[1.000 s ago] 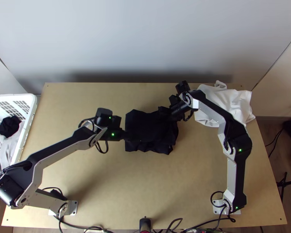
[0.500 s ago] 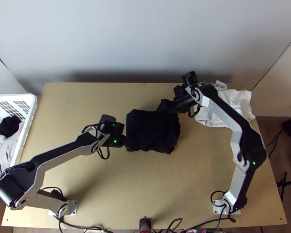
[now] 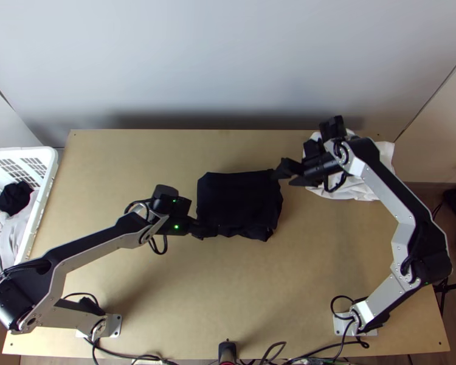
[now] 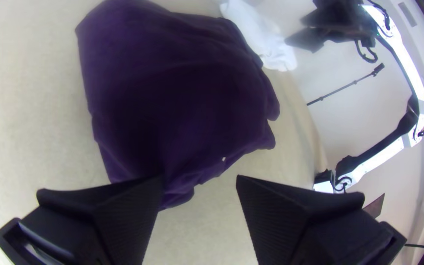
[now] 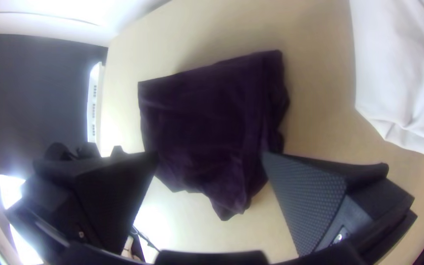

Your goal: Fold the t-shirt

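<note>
- T-shirt [image 3: 237,204] lies folded, uneven, and in top view left gripper [image 4: 199,178] is open at its eight o'clock, right gripper [image 5: 211,154] open at two.
- If left gripper drags the loose edge, folds may bunch.
- Counted: one T-shirt, two grippers, one white cloth [image 5: 403,73], one laundry basket [image 3: 47,163] at nine.

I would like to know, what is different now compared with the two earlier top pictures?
The right tool has moved away from the dark t-shirt, toward the white cloth, and is open; whether it gripped the shirt before, I cannot tell. The left tool has shifted slightly toward the table's near edge, beside the shirt. The shirt's overall place, the white cloth and the basket stayed about the same.
</note>
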